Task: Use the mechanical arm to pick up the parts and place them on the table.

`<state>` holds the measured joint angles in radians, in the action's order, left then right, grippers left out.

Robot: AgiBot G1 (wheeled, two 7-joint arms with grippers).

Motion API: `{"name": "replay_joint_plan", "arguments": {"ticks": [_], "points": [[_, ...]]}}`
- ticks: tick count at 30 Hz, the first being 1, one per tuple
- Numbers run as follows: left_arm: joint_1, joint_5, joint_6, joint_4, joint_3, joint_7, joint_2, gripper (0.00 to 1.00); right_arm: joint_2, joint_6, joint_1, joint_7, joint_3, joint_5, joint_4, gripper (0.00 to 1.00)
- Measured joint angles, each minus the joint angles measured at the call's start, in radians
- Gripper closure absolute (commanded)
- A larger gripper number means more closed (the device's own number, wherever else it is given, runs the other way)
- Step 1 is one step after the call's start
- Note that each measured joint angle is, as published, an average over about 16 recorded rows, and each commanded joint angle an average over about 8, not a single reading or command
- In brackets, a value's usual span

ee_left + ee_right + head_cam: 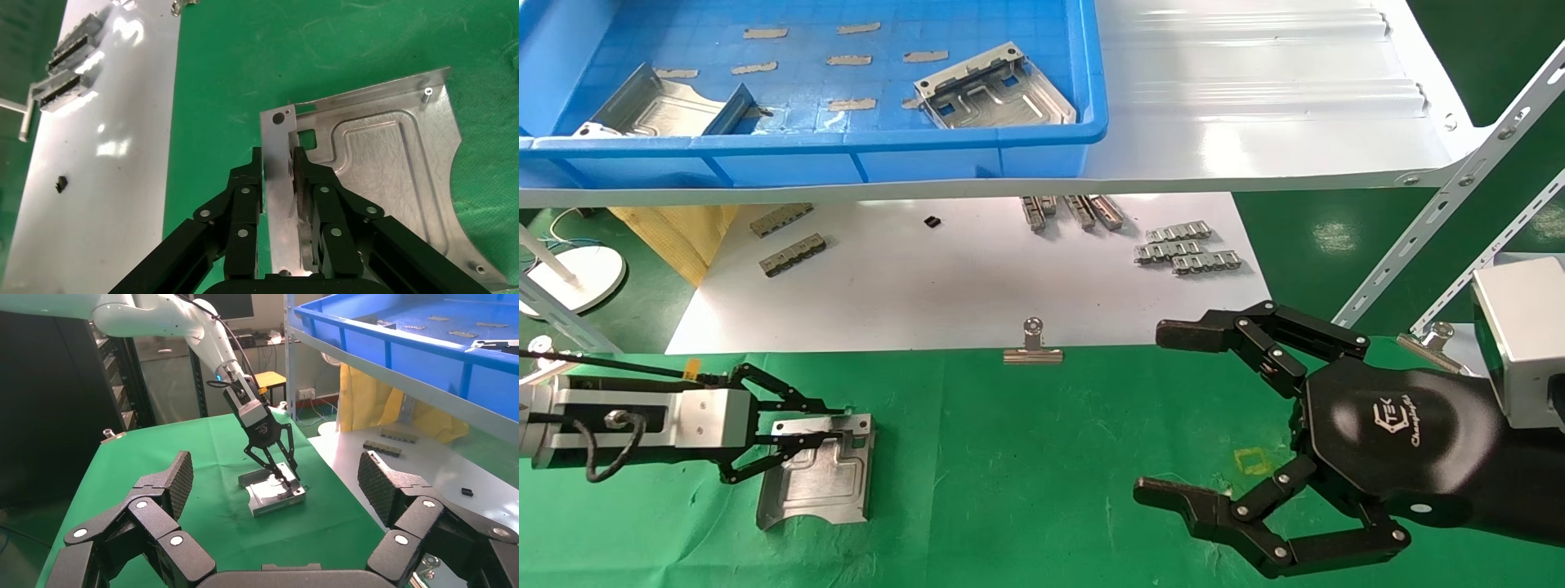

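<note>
Your left tool (pixel 789 441) is letting go of the bent-up rim of a flat silver sheet-metal plate with embossed grooves (pixel 817 478), which lies flat on the wrinkled bright green cloth worktop (pixel 1026 465). The left wrist view shows the fingertips (pixel 254 177) parted on either side of that thin upright rim.

Your right tool (pixel 1230 425), the black jointed hand with the white logo, hovers over the worktop well apart from the plate, its fingers spread and holding nothing.

Hazards, as judged from this position:
- If you lift the left tool before it fully lets go, the plate will likely drag or tip, since the grip is on one edge only.
- The loose cloth may bunch under a sliding plate.

Two further silver plates (pixel 993 90) (pixel 662 106) remain in the blue plastic tray (pixel 846 151) on the glossy white shelf (pixel 1254 98). The shelf edge overhangs the reach path. Small grey notched metal strips (pixel 1185 249) lie on the white board (pixel 968 278) below, and a silver binder clip (pixel 1032 347) sits at the cloth edge.
</note>
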<state>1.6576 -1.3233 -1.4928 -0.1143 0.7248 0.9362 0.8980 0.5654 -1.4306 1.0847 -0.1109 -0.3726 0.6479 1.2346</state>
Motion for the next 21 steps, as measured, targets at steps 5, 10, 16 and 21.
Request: {"name": "replay_joint_plan", "arguments": {"ticks": [5,10,16,21], "points": [[0.003,0.013,-0.017,0.034,-0.009,0.019,0.003,0.00,0.000,0.000,0.000,0.000,0.000,0.000,0.000,0.00],[0.004,0.038,-0.043,0.084,-0.026,-0.026,0.005,0.00,0.000,0.000,0.000,0.000,0.000,0.000,0.000,0.00],[0.001,0.069,-0.077,0.146,-0.047,-0.111,0.007,0.00,0.000,0.000,0.000,0.000,0.000,0.000,0.000,0.00],[-0.001,0.084,-0.091,0.178,-0.058,-0.170,0.009,0.00,0.000,0.000,0.000,0.000,0.000,0.000,0.000,0.00]]}}
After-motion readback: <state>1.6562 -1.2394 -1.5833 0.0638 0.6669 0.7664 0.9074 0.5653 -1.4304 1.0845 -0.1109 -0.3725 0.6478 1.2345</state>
